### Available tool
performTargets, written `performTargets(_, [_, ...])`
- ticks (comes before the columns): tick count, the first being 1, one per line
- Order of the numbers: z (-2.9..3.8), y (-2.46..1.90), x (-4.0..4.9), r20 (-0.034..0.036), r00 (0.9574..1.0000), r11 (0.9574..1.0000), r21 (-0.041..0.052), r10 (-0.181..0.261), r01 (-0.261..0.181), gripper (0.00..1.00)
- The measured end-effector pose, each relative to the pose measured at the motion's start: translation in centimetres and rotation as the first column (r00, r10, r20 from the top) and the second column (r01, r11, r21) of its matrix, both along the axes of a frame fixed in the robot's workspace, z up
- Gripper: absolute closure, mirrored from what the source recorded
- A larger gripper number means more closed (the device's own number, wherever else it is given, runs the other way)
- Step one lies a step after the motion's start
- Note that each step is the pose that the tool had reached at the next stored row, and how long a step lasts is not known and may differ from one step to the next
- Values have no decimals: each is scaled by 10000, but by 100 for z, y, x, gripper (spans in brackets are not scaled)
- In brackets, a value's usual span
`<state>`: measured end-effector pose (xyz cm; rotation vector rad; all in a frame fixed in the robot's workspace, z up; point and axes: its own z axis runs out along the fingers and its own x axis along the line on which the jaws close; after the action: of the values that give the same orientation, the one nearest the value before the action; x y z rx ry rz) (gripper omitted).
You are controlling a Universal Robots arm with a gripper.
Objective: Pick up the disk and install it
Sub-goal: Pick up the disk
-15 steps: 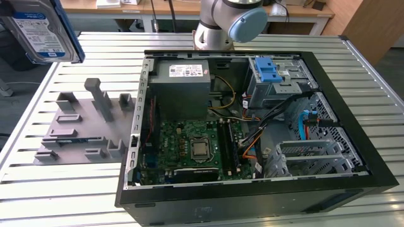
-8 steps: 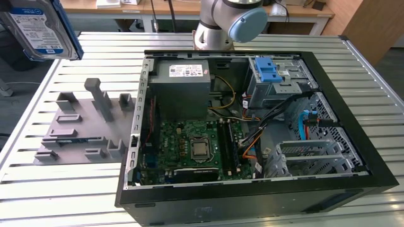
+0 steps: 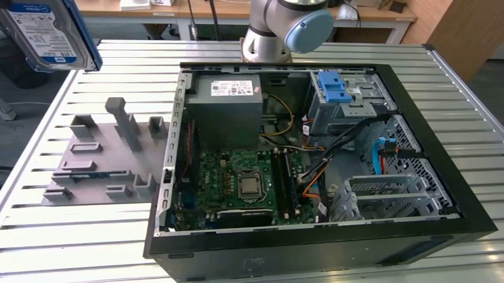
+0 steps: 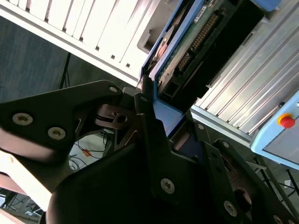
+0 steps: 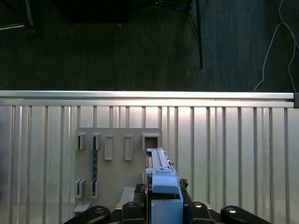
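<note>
Gripper [image 5: 164, 207] clamps the blue-framed disk [image 5: 161, 179] by one end, so the disk's long axis runs straight out from the fingers. Below the hand lies the grey slotted holder [image 5: 117, 179]. The open computer case [image 3: 315, 259] stands well apart, to the hand's side.

You get the disk [image 3: 47, 29] only in part: the exterior view's top and left edges crop it, and the arm [image 3: 266, 32] is cut off at the top too. In the first wrist view the gripper [image 5: 163, 207] covers the disk's lower end, and the picture's edge cuts off the gripper's own body.
</note>
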<state>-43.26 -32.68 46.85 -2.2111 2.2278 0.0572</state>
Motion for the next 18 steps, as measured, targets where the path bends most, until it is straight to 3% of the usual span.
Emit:
performTargets(3, [30,0,0,0,10000,10000,0,0,0,64])
performTargets(18, [36,0,14,1,10000,10000,0,0,0,64])
